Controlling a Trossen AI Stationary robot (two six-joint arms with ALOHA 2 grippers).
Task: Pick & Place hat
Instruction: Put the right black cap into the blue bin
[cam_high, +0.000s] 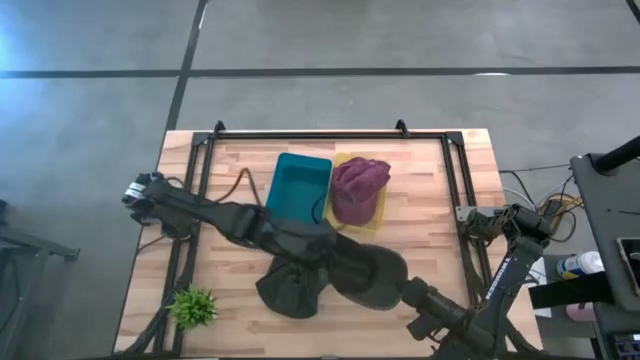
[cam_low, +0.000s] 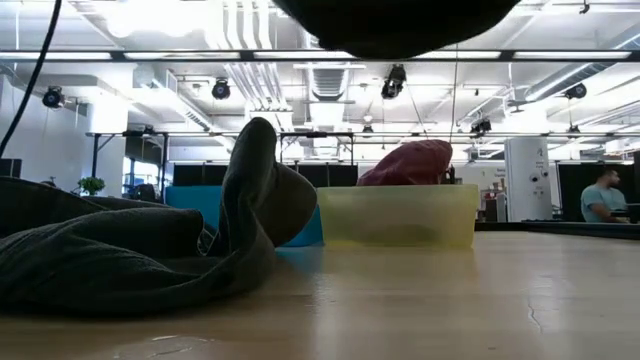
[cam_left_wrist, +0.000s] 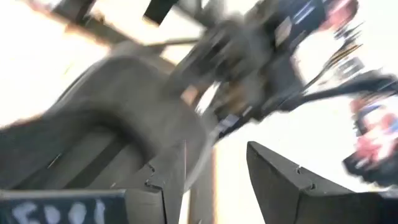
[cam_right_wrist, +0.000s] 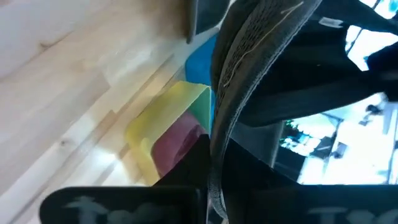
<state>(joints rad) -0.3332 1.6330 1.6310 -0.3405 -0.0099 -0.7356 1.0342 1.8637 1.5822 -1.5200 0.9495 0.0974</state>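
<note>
A dark grey hat (cam_high: 330, 280) lies in a crumpled heap on the near middle of the wooden table. In the low view its cloth (cam_low: 120, 250) rests on the tabletop, with one flap standing up. My right gripper (cam_high: 400, 288) comes in from the near right and is shut on a second dark hat, held up in the air. My left gripper (cam_left_wrist: 211, 152) hovers near the held hat, open, with bare table showing between its fingers. A maroon hat (cam_high: 358, 185) sits in a yellow bin (cam_high: 372, 218) at the far middle. My right gripper pinches the held hat's stitched brim edge (cam_right_wrist: 219, 140) between its two fingers, slanting down from the table's near right. The brim runs up out of the fingers as a curved edge. The rest of the hat (cam_low: 120, 250) hangs in the air above the table.
A teal bin (cam_high: 300, 185) stands beside the yellow bin at the far middle. A small green plant (cam_high: 193, 306) sits at the near left corner. A black frame (cam_high: 330, 135) runs along the table's far and side edges. Bare wood shows right of the bins.
</note>
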